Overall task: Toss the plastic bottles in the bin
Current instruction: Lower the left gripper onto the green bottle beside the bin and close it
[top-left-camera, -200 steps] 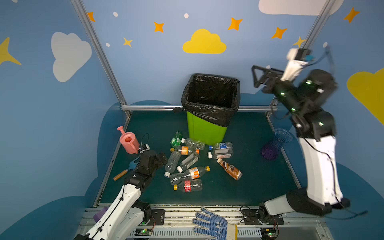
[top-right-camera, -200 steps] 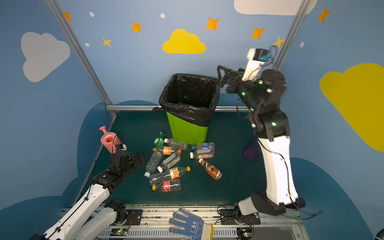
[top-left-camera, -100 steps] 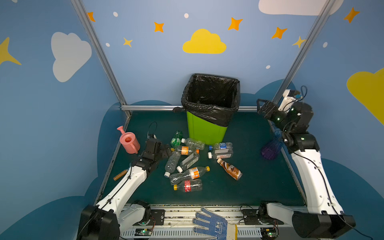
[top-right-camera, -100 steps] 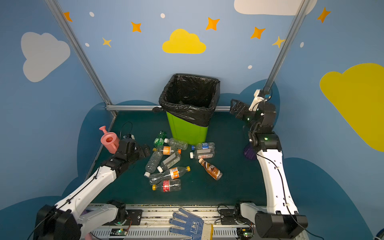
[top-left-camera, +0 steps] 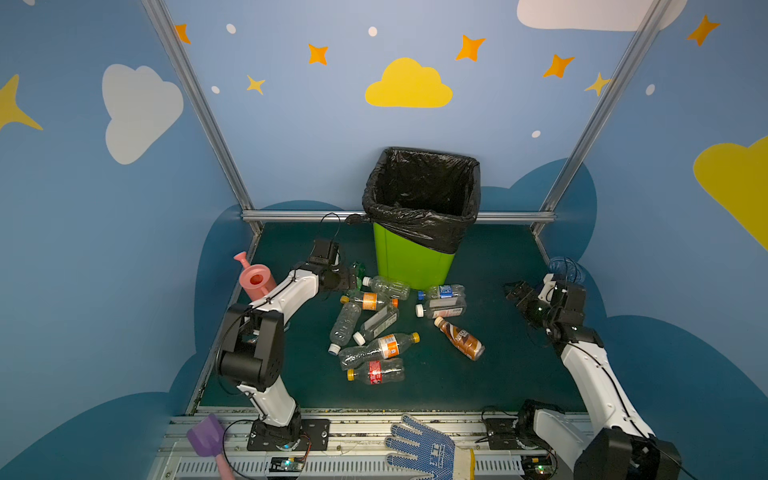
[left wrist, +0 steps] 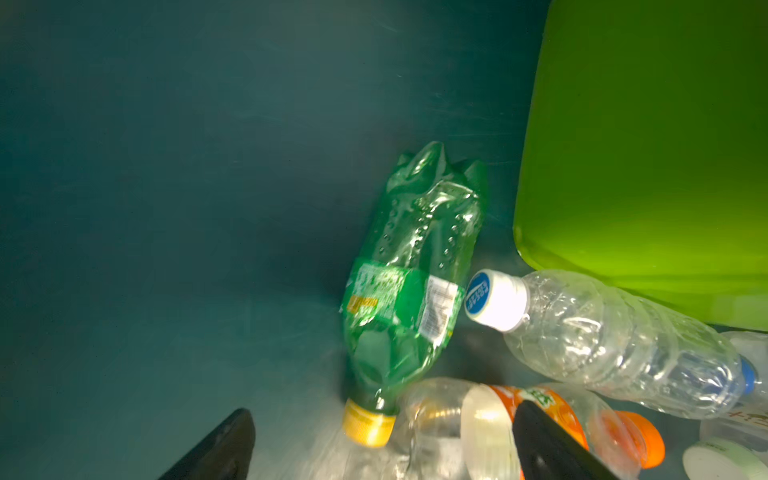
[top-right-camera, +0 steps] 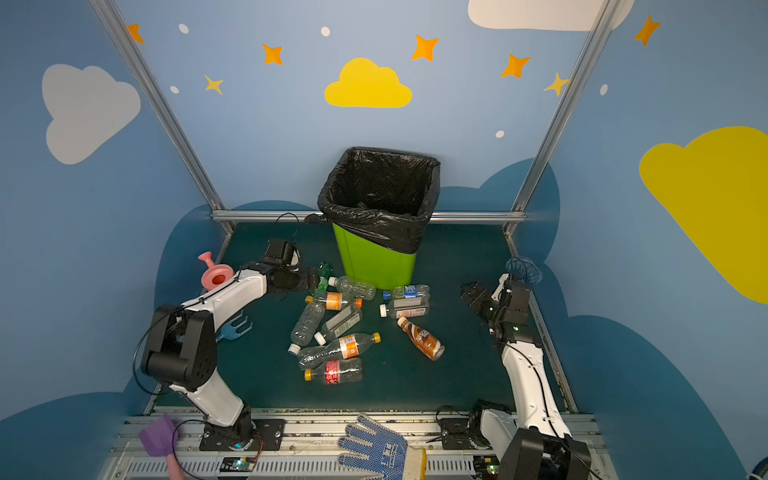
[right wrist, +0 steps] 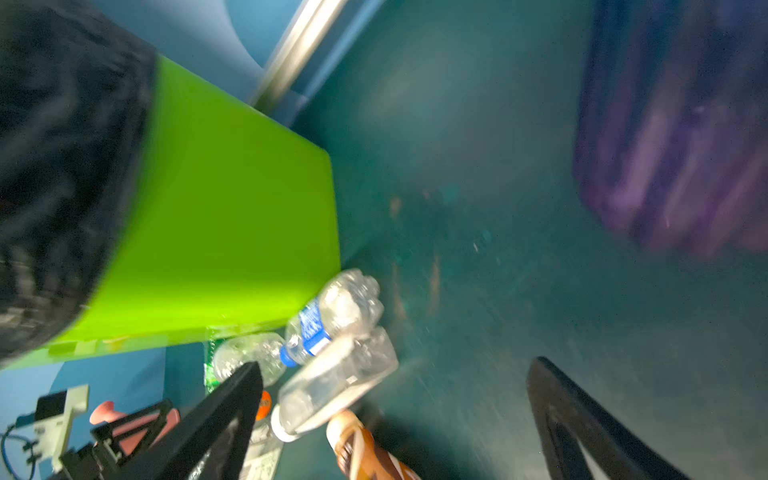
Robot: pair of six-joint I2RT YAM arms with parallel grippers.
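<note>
Left end effector, jaws apart and empty, is nearer. Green bottle lies just ahead, cap end toward it, long axis along its reach, just left of bin.

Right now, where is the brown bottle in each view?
Top view: brown bottle right of the pile, nearer than the bin.
Top view: same place.
Left wrist: not in it.
Right wrist: neck end, beside a clear bottle.
Shared landmark: the bin.
</note>
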